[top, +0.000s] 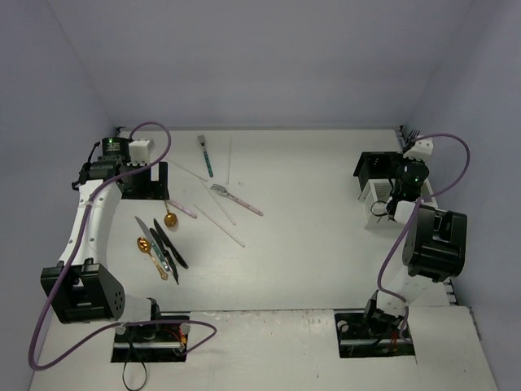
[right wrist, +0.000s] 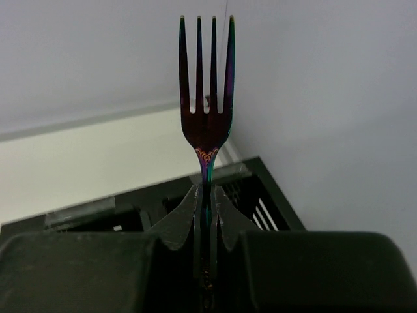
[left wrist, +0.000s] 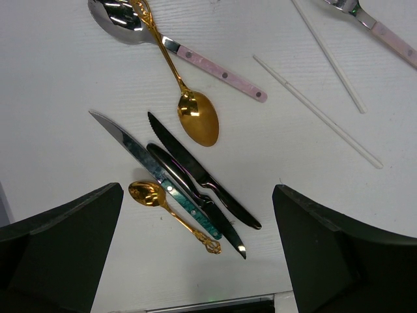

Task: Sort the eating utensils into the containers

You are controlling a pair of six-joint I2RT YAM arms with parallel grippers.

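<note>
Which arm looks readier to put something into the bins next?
Right. The right hand is shut on an iridescent fork, tines up, over the black bin. The left hand hangs open above knives and gold spoons, holding nothing.

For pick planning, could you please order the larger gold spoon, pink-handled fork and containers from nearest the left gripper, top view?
From the left gripper:
1. larger gold spoon, just on its near side.
2. pink-handled fork, mid-table.
3. containers, far right side.
</note>
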